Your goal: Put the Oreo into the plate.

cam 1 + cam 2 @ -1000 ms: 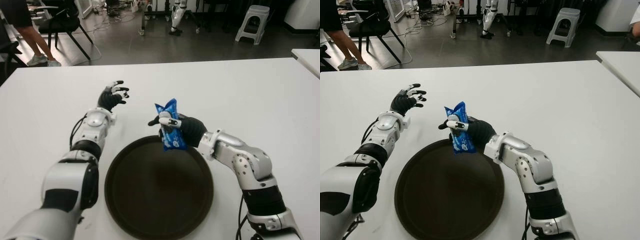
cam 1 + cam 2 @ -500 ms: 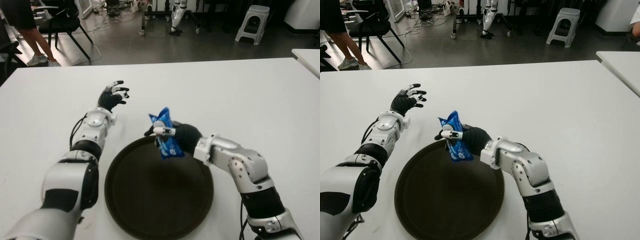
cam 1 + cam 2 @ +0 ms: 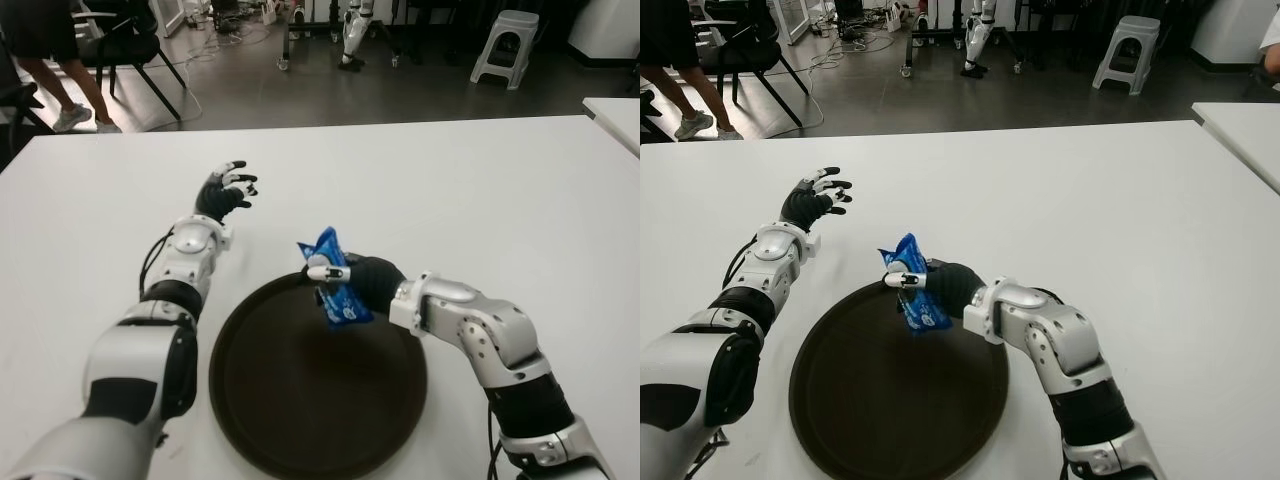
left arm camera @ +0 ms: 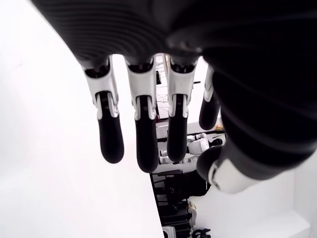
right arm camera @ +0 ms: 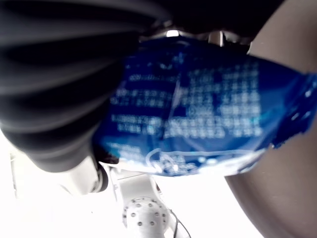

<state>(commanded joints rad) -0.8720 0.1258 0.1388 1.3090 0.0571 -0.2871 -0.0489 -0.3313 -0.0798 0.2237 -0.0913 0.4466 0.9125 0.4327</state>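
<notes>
1. Right now the right hand (image 3: 352, 283) is clamped around the blue Oreo pack (image 3: 334, 285), held above the far rim of the dark plate (image 3: 300, 400).
2. Whether the pack's lower end touches the plate, I cannot quite tell.
3. Released here, so close to the rim, the pack could tip outward onto the white table (image 3: 480, 190).
4. Beyond the plate, the left hand (image 3: 226, 190) shows fingers spread, holding nothing.
</notes>
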